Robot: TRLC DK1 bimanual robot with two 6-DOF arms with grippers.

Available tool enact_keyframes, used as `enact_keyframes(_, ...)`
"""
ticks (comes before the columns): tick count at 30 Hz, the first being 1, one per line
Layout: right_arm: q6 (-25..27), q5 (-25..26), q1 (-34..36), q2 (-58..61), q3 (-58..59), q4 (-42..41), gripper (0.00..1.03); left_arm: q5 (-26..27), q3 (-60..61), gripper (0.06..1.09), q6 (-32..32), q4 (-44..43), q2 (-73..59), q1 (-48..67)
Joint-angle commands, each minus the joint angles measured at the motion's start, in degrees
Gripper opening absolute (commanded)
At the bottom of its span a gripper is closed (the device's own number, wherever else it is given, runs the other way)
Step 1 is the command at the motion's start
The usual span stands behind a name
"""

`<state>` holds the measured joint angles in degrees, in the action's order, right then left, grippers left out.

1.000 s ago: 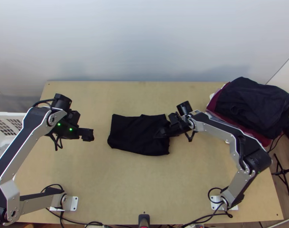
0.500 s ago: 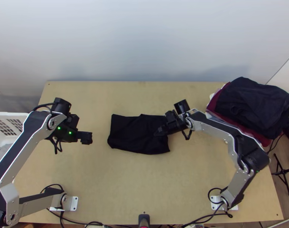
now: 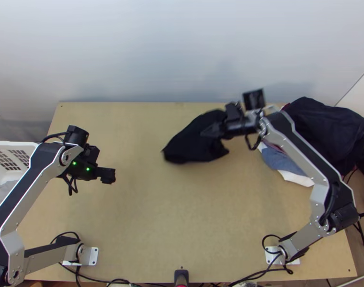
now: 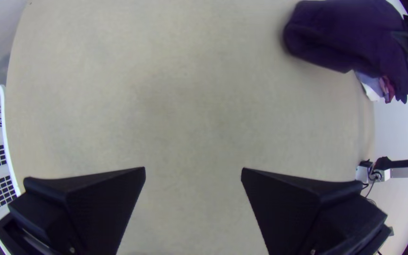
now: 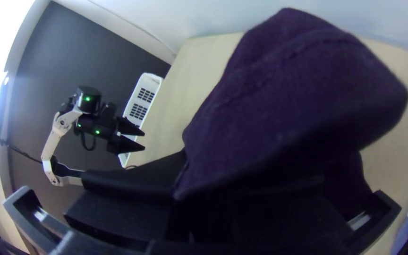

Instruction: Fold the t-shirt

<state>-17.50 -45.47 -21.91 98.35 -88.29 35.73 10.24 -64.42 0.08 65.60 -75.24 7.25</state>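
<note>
The top view showed the right gripper over the upper middle of the table, holding the black t-shirt by the edge toward its own arm. The shirt hung in a compact, layered bundle, slanting from the grip toward the left arm's side and ending in a narrow corner; whether its lower edge touched the table, I could not tell. In the right wrist view the cloth bulged up between and over the black fingers, a seam running across it, and covered their tips, so how much fabric was pinched could not be made out. The left gripper was over the table's left part, well apart from the shirt. In the left wrist view its two fingers stood wide apart with bare tabletop between them, holding nothing. A pile of clothes, dark on top with blue and white cloth below, lay at the table's right edge, and a white basket stood beside the left edge.
</note>
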Motion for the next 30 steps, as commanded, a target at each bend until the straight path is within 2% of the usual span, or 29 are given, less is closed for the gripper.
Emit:
enact_keyframes(1,0.8,-0.14,4.95,1.15,-15.51,8.4,0.03,0.13,2.2,1.05,2.12,-0.83,0.71,-1.01)
enact_keyframes(15,4.31,0.91,19.36,6.33,-43.81,25.62,0.03,1.98,5.8,1.05,5.55,-4.26,1.24,-2.94)
enact_keyframes(18,5.28,0.91,22.53,5.89,-44.6,28.0,0.03,2.33,5.62,1.05,5.99,-5.05,0.89,-2.94)
enact_keyframes(22,9.67,1.53,25.43,3.78,-44.51,30.9,0.03,3.12,6.15,1.05,6.6,-5.75,-0.17,-2.94)
enact_keyframes(30,11.08,1.35,33.25,1.15,-43.81,32.21,0.03,3.38,6.24,1.05,7.66,-5.93,-1.31,-2.41)
